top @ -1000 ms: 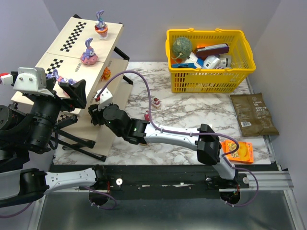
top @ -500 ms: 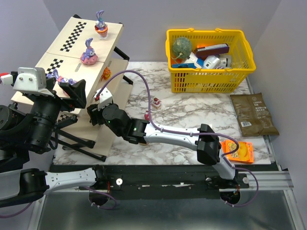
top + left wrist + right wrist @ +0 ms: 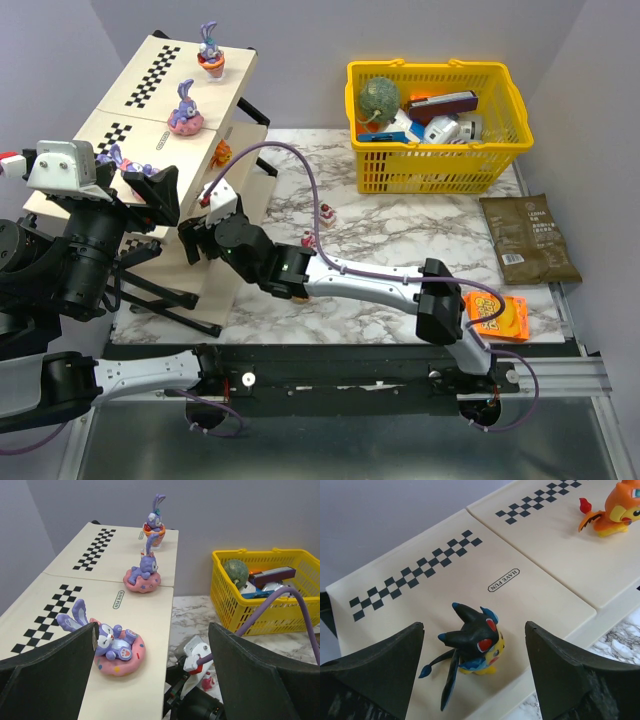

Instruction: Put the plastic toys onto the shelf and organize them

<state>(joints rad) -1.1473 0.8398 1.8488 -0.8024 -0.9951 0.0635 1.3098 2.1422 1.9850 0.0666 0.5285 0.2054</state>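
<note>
Right wrist view: the right tool (image 3: 472, 627), fingers spread, straddles a black figurine (image 3: 472, 647) standing on a beige panel of the shelf (image 3: 410, 575). An orange figurine (image 3: 612, 510) sits on the adjoining panel. Left wrist view: the left tool (image 3: 152, 626), likewise spread, frames a rabbit on a pink doughnut (image 3: 116, 647) on the top tier; two more rabbits (image 3: 144, 575) stand farther along.

White marble counter (image 3: 400, 230)
A slanted shelf (image 3: 175, 75) stands at left, a yellow basket (image 3: 437, 168) at the back; a brown packet (image 3: 528, 238) and an orange snack packet (image 3: 505, 318) lie at right, with a tiny red figurine (image 3: 326, 212) near the middle.
</note>
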